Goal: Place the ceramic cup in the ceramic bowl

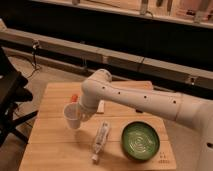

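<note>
— Fingers of the gripper [80,114] seem to be clasping the ceramic cup [72,117], which is hanging tilted near the counter's [50,146] left edge.
— Handling?
— Stiff, glazed and breakable, I'm guessing, so a rim-wall pinch is looking safest. The ceramic bowl [140,141] is sitting by the front-right corner.
</note>
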Motion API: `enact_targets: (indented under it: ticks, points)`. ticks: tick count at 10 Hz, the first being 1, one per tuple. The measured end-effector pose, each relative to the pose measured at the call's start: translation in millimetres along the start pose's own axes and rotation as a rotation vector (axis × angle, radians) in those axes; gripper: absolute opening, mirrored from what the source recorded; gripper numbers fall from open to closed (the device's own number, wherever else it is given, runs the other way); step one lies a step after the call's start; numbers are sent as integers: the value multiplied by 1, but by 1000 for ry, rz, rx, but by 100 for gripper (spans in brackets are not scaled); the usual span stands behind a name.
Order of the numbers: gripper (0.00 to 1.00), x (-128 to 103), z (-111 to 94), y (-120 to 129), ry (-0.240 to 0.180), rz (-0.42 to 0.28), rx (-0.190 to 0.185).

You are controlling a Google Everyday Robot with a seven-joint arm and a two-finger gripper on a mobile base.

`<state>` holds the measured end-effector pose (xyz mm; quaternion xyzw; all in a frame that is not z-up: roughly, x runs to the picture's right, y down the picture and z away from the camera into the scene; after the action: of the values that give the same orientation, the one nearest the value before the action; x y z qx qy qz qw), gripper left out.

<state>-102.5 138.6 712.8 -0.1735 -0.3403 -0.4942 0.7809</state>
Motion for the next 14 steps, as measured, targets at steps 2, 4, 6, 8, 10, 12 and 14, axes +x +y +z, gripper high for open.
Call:
enact_targets:
  ticks: [2, 4, 6, 8, 10, 12, 14]
  points:
    - [0, 3, -5, 7, 3, 9, 4]
    - [0, 6, -10, 13, 5, 19, 10]
    - [0, 10, -18, 19, 8, 30, 13]
    - [0, 13, -26, 28, 10, 41, 17]
    - [0, 14, -30, 31, 9, 47, 21]
    - [0, 17, -40, 44, 12, 60, 25]
    - [0, 19, -45, 50, 10, 68, 31]
